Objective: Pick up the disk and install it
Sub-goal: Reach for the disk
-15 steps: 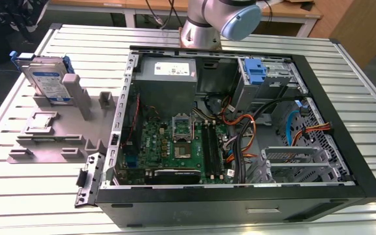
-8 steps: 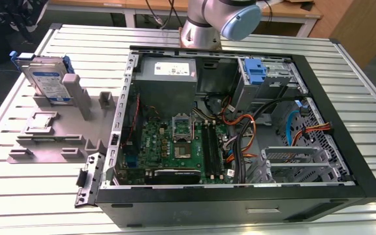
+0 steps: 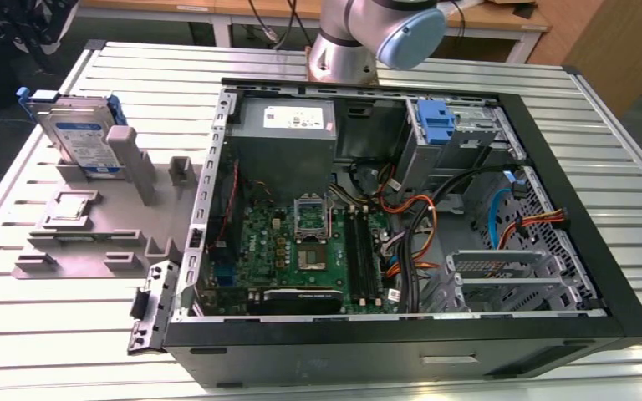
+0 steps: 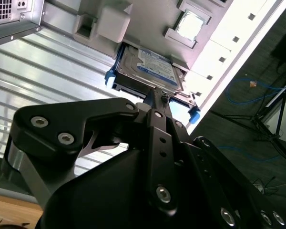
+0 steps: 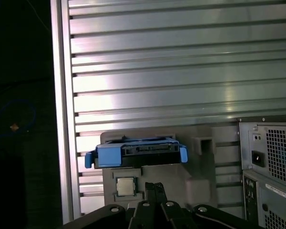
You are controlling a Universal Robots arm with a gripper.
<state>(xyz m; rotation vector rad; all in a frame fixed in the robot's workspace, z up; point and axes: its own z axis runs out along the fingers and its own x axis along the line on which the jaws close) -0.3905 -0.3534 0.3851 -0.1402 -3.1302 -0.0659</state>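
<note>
The disk (image 3: 77, 135), a silver drive with a white-and-blue label in a blue carrier, stands upright in a slot of the grey fixture (image 3: 98, 246) at the exterior view's left, beside the open computer case (image 3: 544, 334). In both wrist views the disk (image 5: 136, 151) (image 4: 150, 69) lies beyond my fingertips. My gripper (image 5: 154, 186) (image 4: 156, 97) hangs apart from the disk, shut, with nothing between its fingers. The arm's upper joint (image 3: 410, 33) rises behind the case.
A small square chip (image 3: 70, 209) (image 5: 125, 187) rests on the fixture near the disk. Inside the case are the motherboard (image 3: 298, 251), a grey power supply box (image 3: 284, 121), a blue bracket (image 3: 438, 125) in the drive bay, and loose cables (image 3: 500, 217). The ribbed metal table (image 3: 31, 334) surrounds everything.
</note>
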